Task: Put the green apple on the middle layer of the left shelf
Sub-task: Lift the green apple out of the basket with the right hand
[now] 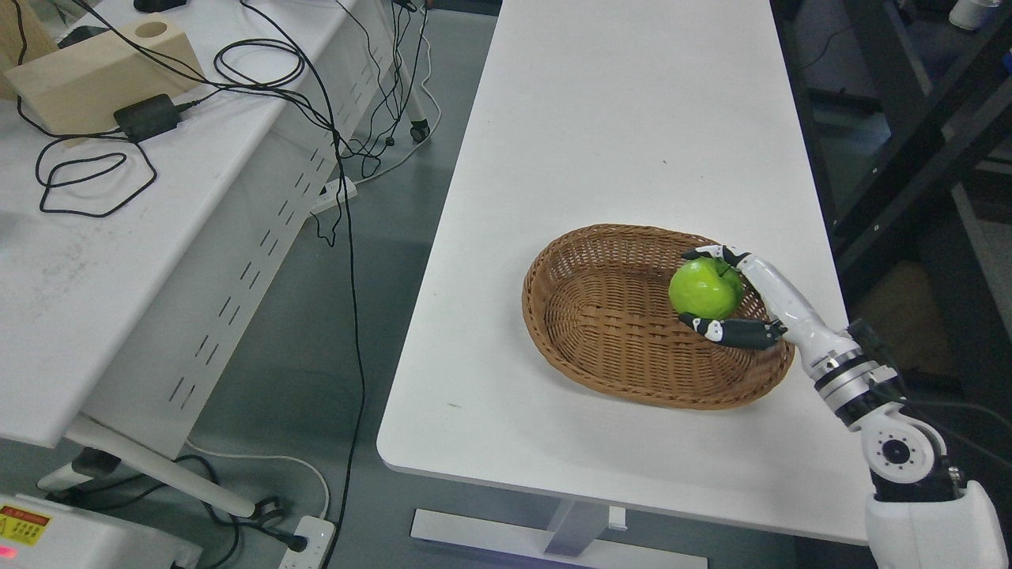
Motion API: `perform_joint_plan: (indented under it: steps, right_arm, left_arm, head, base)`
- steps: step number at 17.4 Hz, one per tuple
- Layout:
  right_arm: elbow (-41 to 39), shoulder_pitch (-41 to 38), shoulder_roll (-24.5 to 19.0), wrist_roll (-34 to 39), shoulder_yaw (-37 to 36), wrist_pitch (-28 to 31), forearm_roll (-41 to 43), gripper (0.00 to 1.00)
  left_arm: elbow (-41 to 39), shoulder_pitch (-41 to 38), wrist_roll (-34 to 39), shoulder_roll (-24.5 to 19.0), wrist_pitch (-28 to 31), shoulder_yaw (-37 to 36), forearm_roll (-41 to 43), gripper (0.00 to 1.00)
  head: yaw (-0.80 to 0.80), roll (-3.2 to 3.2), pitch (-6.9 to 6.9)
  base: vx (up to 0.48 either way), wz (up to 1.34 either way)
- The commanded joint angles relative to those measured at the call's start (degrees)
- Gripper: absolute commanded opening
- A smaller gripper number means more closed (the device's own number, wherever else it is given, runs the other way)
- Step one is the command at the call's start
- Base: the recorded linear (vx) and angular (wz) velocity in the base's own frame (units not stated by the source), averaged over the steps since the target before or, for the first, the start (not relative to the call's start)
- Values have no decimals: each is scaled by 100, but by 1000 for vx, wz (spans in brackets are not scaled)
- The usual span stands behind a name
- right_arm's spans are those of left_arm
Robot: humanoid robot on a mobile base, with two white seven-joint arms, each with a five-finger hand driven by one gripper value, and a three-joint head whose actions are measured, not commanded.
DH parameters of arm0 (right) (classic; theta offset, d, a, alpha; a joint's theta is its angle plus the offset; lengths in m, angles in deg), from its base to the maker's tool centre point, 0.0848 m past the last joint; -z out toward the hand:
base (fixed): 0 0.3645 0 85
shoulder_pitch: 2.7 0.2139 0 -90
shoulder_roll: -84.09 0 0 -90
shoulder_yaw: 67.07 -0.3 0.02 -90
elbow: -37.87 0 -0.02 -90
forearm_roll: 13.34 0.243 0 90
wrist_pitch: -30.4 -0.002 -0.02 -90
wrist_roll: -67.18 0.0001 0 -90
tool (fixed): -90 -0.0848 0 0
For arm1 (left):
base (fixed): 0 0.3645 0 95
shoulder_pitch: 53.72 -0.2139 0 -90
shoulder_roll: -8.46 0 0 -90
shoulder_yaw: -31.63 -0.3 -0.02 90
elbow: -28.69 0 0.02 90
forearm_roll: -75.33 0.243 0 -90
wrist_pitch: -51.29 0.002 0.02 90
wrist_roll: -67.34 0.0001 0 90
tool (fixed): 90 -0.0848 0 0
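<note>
Head view: right hand (pixel 739 296) grips green apple (pixel 704 288), stem up.

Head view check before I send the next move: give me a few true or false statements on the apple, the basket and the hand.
1. The right hand has its fingers around the green apple. True.
2. The apple is over the bare table top, outside the basket. False: it is within the wicker basket, at its right side.
3. The basket holds other fruit as well. False: only the apple shows in it.
4. The basket stands on the white table near its right edge. True.
5. The left hand is also reaching into the basket. False: no left arm is in view.
</note>
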Motion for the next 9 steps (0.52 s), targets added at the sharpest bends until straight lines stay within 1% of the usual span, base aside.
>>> perform_joint_plan:
  steps: [1,9]
  right_arm:
    - [-213,-74,19,2,-990,79,521,1]
    - [-635,-540,-68,-42,-1184,53,679,1]
  left_arm:
    - [0,123,-3,-100,1,0,0,100]
    - [0,123,-3,-100,1,0,0,100]
  head:
    - [0,0,0]
    - [0,0,0]
  base:
    - [0,0]
    - [0,0]
